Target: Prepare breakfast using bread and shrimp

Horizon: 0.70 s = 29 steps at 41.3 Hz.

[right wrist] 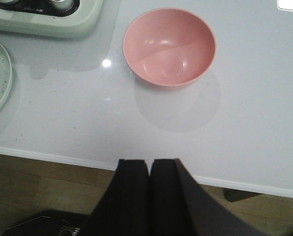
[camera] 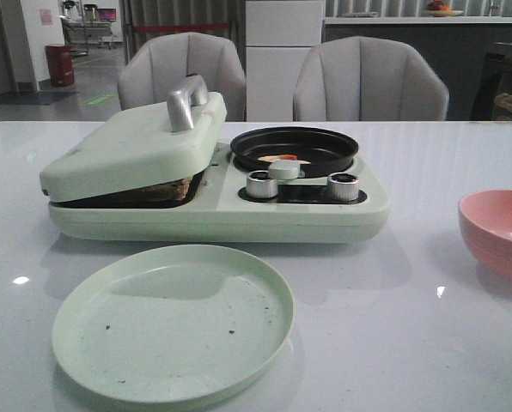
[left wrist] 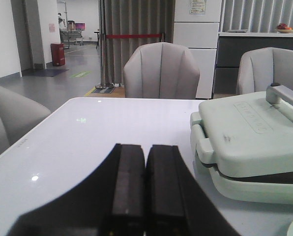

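While bread (camera: 174, 189) sits under the lid (camera: 136, 146), both end effectors (left wrist: 145, 187) (right wrist: 150, 191) pressed together, well apart.

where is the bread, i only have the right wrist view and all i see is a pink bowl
Observer: The bread sits inside the breakfast maker, under its propped lid.
Operator: and the shrimp
Observer: The shrimp lie in the black pan on the machine's right side.
Operator: is the left gripper holding anything
Observer: No. The left gripper is shut and empty, above the table to the left of the machine.
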### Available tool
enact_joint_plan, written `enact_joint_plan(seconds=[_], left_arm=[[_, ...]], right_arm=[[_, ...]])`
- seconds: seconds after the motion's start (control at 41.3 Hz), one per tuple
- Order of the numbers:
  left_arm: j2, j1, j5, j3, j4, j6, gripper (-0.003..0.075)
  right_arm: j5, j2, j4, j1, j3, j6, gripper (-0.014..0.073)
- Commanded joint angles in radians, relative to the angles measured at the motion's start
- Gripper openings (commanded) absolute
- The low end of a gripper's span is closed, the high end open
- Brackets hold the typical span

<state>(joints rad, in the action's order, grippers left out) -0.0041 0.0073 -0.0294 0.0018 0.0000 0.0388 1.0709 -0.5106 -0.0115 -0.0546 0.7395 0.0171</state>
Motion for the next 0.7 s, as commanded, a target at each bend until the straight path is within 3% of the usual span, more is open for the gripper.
enact_joint_plan(seconds=[0.0, 0.678], left_arm=[[-0.019, -0.007, 0.094, 0.005, -0.005, 0.001, 0.0099], [-0.019, -0.007, 0.094, 0.005, -0.005, 0.001, 0.0099]], right_arm=[[-0.069, -0.002, 0.001, 0.001, 0.023, -0.003, 0.0046], [-0.096, 0.07, 0.011, 0.029, -0.049, -0.017, 0.0046]])
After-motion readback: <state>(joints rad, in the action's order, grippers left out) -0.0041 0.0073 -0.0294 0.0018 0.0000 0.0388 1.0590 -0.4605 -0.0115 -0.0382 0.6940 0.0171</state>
